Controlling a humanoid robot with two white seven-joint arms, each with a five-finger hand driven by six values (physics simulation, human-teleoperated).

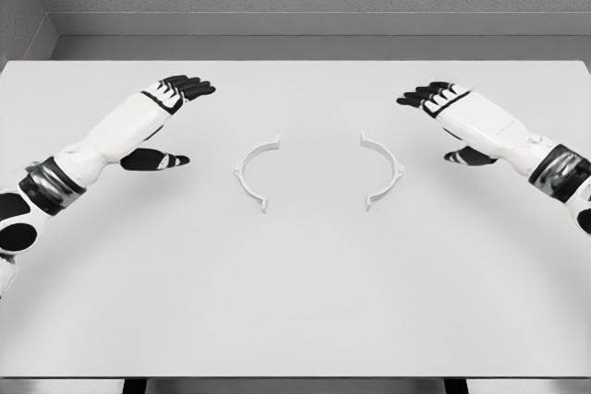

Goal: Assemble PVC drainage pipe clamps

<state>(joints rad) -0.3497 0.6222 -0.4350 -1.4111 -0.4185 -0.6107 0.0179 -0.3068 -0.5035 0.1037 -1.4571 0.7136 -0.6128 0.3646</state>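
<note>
Two clamp halves: left half [254,173] and right half [383,171] on bench [295,302], apart
Left hand [171,113]: left of halves, fingers spread, empty
Right hand [443,117]: right of halves, fingers spread, empty

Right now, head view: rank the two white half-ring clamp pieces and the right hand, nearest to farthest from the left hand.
1. Left white half-ring clamp piece, lying on the white table just right of the open left hand.
2. Right white half-ring clamp piece, past the gap at table centre, curved the opposite way.
3. Right hand, open, hovering at the far right.
</note>
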